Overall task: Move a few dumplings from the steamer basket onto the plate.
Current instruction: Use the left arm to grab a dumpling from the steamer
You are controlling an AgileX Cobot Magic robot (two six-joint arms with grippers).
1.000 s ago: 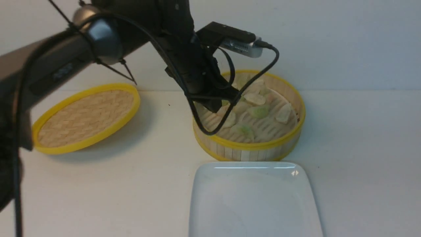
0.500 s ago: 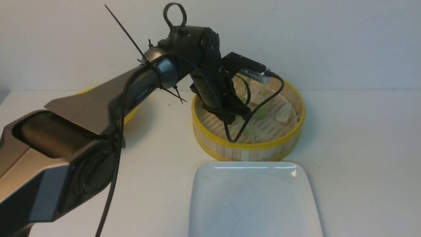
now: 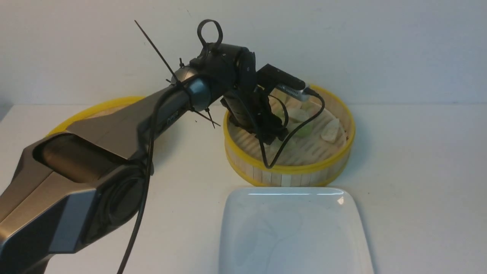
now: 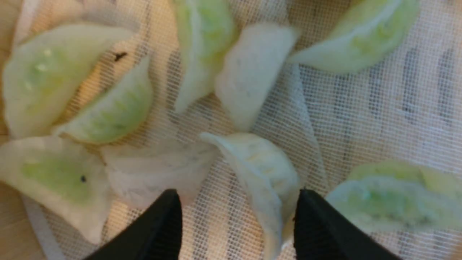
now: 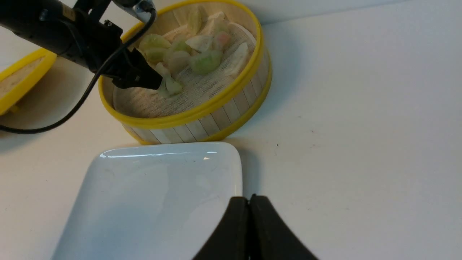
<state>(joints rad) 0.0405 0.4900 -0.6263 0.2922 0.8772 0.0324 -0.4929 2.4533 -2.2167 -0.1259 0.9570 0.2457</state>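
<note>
The steamer basket [image 3: 289, 173] stands behind the white plate [image 3: 296, 232] and holds several dumplings [image 3: 330, 131] on a mesh cloth [image 4: 379, 108]. My left gripper [image 3: 274, 136] reaches down inside the basket, near its left side. In the left wrist view the left gripper [image 4: 237, 195] is open. A whitish dumpling [image 4: 260, 169] lies between its fingers, close against one black finger [image 4: 317, 224], with green ones [image 4: 393, 202] beside it. The right wrist view shows my right gripper [image 5: 249, 199] shut and empty above the plate's [image 5: 151, 187] corner. The plate has nothing on it.
The flat woven lid [image 3: 99, 109] with a yellow rim lies on the table to the left of the basket, mostly hidden behind my left arm. A black cable [image 3: 283, 146] loops from the left wrist camera back along the left arm.
My left arm has dropped from above the basket down into it, and its jaws have opened around a whitish dumpling. The right gripper has stayed shut.
</note>
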